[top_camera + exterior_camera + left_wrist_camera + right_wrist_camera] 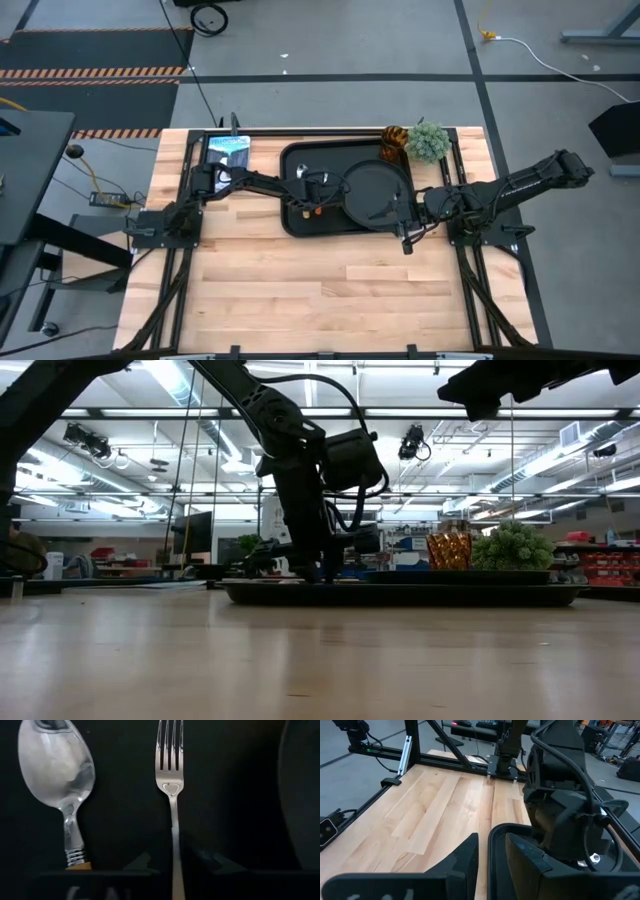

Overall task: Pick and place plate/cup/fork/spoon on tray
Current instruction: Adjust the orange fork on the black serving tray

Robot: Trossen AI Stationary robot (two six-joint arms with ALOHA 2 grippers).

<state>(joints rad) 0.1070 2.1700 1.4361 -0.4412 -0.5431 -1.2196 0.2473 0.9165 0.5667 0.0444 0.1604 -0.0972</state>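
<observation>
Left gripper (313, 205) low over the tray (300, 225), fingers narrowly straddling the fork (171, 795) shaft. Thin, slick, light; best pinched mid-handle. Right gripper (405, 238) parted, empty.

Left pincer (314, 203) down low, fingers slightly parted; right pincer (405, 243) raised, fingers parted.

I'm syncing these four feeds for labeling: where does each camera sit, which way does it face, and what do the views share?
High view: above the table, straight down; both arms, the tray, plate.
Low view: table height, level across; left arm standing on the tray, cup behind.
Left wrist view: looking down past its own fingers at spoon and fork.
Right wrist view: looking across the table past its own fingers at the left arm.
Shared: high and low views both show tray and cup.
</observation>
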